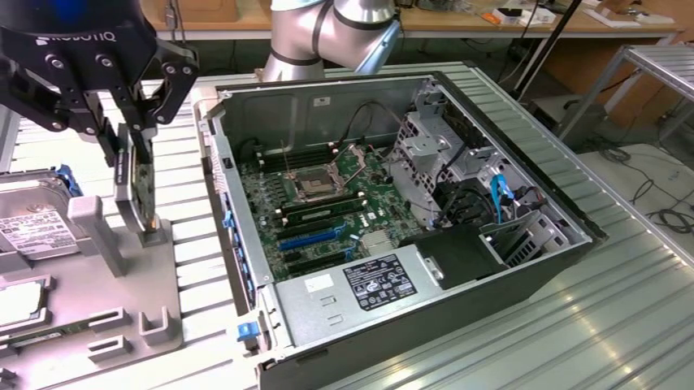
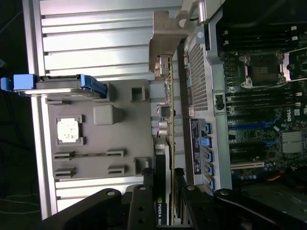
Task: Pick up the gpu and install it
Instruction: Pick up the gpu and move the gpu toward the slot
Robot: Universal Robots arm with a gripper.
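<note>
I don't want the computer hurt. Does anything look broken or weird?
Nothing looks broken or spilled. The computer case lies open on its side, and the gpu stands on edge in the gripper, over the grey tray, not inside the case.

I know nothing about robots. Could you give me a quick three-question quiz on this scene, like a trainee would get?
1. True or false: the end effector is closed on the graphics card.
2. The computer case is: A) shut, B) open with its green board showing, C) standing empty.
3. Fill in: the grey tray sits on the exterior view's ___ of the case.
Key: 1 true; 2 B; 3 left.
</note>
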